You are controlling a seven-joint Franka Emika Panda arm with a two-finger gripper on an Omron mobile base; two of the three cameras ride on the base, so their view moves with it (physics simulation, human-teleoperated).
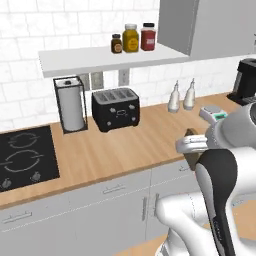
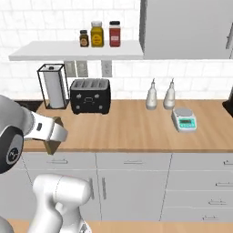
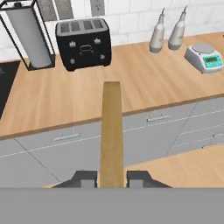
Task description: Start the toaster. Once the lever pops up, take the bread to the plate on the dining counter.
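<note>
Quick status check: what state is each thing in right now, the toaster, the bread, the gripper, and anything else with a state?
Black boxy toaster: upright on the wood counter, slots look empty.
Tan-yellow bread slice: held edge-on, lifted off the counter.
Gripper: shut on the bread.
Paper towel roll: upright in its wire holder.
Grey drawers: closed.

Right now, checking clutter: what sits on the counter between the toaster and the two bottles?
Nothing: bare wood between toaster and bottles, per the right base view.
</note>
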